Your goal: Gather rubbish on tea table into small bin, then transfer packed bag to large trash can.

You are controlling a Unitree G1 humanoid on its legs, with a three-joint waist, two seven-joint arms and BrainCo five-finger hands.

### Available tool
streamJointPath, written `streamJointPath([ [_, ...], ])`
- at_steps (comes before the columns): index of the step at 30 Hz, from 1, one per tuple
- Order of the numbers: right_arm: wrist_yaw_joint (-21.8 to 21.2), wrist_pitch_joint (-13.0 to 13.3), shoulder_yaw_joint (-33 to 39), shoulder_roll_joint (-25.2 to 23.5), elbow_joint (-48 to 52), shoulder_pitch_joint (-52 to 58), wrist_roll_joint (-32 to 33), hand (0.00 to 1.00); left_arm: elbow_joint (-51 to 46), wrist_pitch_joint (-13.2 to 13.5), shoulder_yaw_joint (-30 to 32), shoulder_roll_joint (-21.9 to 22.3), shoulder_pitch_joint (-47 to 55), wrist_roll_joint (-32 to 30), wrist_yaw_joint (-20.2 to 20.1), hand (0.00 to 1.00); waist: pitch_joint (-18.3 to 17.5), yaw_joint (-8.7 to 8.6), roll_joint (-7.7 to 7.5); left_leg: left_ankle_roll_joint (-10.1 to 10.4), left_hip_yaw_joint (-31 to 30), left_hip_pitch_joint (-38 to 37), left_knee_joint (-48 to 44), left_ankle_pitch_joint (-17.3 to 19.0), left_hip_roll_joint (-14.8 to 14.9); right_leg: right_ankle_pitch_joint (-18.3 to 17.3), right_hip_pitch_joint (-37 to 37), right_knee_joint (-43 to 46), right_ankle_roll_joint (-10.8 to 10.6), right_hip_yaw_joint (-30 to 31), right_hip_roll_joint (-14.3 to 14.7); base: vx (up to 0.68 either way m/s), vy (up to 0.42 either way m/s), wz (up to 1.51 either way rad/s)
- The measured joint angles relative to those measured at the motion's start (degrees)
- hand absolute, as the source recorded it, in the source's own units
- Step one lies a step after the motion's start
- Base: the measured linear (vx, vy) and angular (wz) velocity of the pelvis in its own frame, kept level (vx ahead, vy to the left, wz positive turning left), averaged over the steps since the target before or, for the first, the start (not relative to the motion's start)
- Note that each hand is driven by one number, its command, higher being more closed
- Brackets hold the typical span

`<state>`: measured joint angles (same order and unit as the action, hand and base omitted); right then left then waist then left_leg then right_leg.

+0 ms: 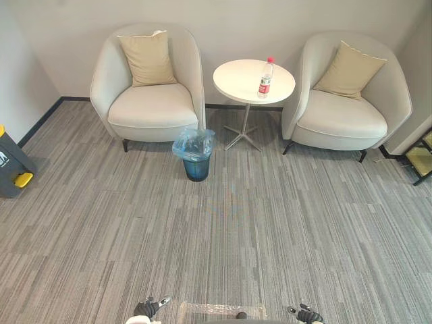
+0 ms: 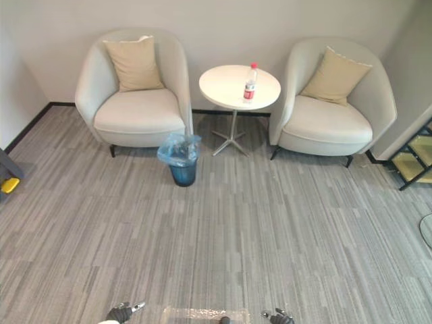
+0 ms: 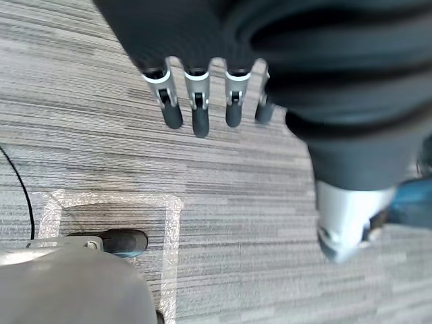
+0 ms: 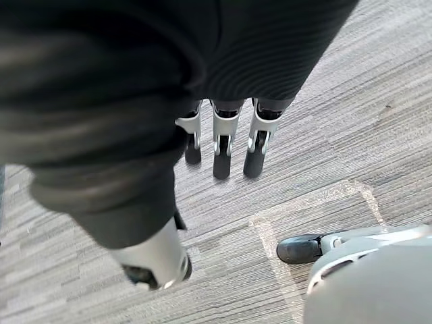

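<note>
head views: bottle [image 1: 266,77] upright on round table [image 1: 236,84], toward its right side. bin [image 1: 196,167] w/ blue bag [image 1: 192,143] on carpet [image 1: 236,236] betw. left chair [image 1: 152,101] and table's foot. grey-yellow thing [image 1: 10,165] far left, poss. the big can.
left wrist: left hand [image 3: 199,115] slack, empty, over carpet.
right wrist: right hand [image 4: 221,152] same, fingers straight.

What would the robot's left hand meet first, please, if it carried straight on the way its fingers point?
Most likely the grey striped carpet floor: the left hand hangs open, its fingers aimed down at bare carpet with nothing between, though depth is unclear.
</note>
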<state>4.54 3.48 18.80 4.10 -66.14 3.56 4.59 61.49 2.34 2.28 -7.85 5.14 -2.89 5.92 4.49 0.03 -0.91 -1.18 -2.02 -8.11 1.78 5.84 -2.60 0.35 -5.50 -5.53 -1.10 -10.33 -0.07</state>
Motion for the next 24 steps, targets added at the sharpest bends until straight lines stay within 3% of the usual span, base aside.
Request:
streamJointPath([
  [24,-0.2,-0.1,-1.0,0.0,-0.1,-0.1,0.2,0.00,2.2,-0.1,0.7,-0.4,-0.9,-0.2,0.0,0.00,0.7,-0.05,-0.59,0.4,1.0,-0.2,-0.1,0.3,0.0,0.2,0.0,0.0,0.3,1.0,0.1,0.00,0.000,-0.01],
])
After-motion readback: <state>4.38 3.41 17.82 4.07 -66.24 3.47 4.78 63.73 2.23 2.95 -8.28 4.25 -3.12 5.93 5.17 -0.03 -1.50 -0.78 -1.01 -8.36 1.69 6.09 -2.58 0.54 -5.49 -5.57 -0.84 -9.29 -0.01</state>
